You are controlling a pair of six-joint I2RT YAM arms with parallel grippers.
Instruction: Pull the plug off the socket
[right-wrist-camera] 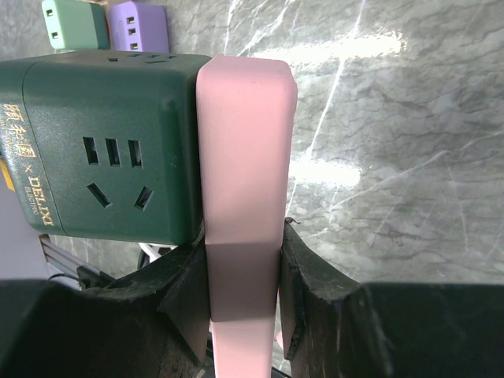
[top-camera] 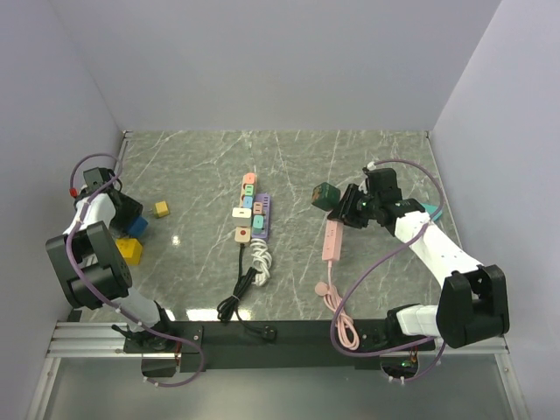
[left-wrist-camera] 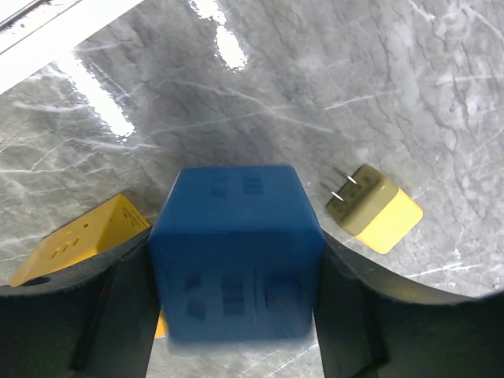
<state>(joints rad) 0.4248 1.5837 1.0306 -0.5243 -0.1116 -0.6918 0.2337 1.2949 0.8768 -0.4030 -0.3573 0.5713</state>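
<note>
left pincer [left-wrist-camera: 236, 315] — open around blue plastic cube adapter [left-wrist-camera: 236, 236] | right pincer [right-wrist-camera: 242, 295] — clamped on slim pink plastic power strip [right-wrist-camera: 244, 157] | dark green cube adapter [right-wrist-camera: 110, 142] flush against strip, 9 o'clock side

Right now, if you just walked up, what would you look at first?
First, the dark green adapter cube pressed tight against a pink power strip on the right side, with the right gripper clamped on the strip. Next, far on the left, the left gripper has a bright blue cube between its jaws, beside a yellow cube.
</note>
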